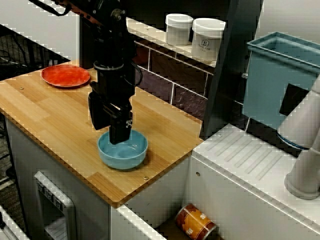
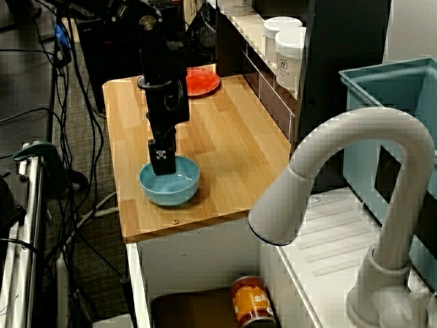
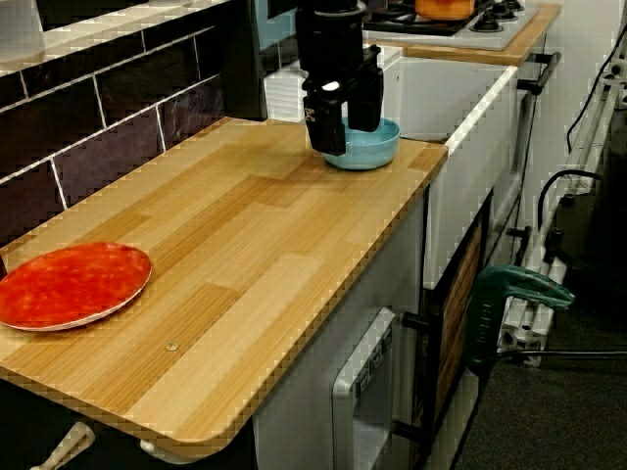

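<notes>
Orange and brown, a can (image 1: 196,221) lies on its side low down, at 5 o'clock from the bowl, in the view from the side. It is below the edge of the counter. A grey tap (image 1: 306,150) stands close by at 3 o'clock, over a white board (image 1: 250,160) with ribs.

Next comes the blue bowl (image 1: 123,150). It sits upright on the wood counter (image 1: 55,110), close to the near corner and the edge. It is shiny inside.

The black claw (image 1: 109,134) hangs straight down at the bowl's 11 o'clock side. It is wide, and its two fingers stand apart with a gap between them. One finger (image 1: 120,131) dips over the bowl's rim. The other is outside the bowl, above the wood. I cannot tell if a finger touches the rim. The view along the counter shows the gap too, with the bowl right behind the fingers.

Farther back, at 10 o'clock from the bowl, a red plate (image 1: 65,76) lies flat near the counter's far end, well apart from the bowl. At 1 o'clock, two white jars (image 1: 179,29) stand side by side on a shelf above dark tiles (image 1: 170,85). A blue tub (image 1: 280,75) stands at 2 o'clock.
</notes>
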You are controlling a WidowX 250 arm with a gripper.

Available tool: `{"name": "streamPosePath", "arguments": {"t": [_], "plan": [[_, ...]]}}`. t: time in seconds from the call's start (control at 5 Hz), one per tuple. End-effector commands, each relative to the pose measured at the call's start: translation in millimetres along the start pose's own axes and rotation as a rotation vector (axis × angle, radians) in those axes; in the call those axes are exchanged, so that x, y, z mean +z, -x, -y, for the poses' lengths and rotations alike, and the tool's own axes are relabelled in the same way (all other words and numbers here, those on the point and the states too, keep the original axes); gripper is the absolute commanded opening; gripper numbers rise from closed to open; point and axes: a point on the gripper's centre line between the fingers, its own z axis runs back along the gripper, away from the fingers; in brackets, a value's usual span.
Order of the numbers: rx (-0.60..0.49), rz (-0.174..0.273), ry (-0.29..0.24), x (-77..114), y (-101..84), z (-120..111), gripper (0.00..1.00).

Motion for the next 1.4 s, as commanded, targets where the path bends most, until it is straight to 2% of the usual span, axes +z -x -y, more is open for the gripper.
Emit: {"name": "streamPosePath", "arguments": {"t": [0.0, 0.2, 0.4, 0.8, 1.0, 1.2], "plan": [[0.001, -0.009, -0.022, -7.0, -7.9, -1.9, 1.00], [-0.008, -0.024, -0.007, -7.2, -5.9, -6.2, 0.37], [-0.011, -0.041, -0.010, -8.2, -8.0, -8.5, 0.00], [0.016, -0.031, -0.015, -0.6, -10.3, -18.8, 0.00], [0.058, -0.016, -0.029, 1.6, -8.2, -39.8, 0.00], [0.124, -0.025, -0.043, -0.1, -4.7, -69.6, 0.00]]}}
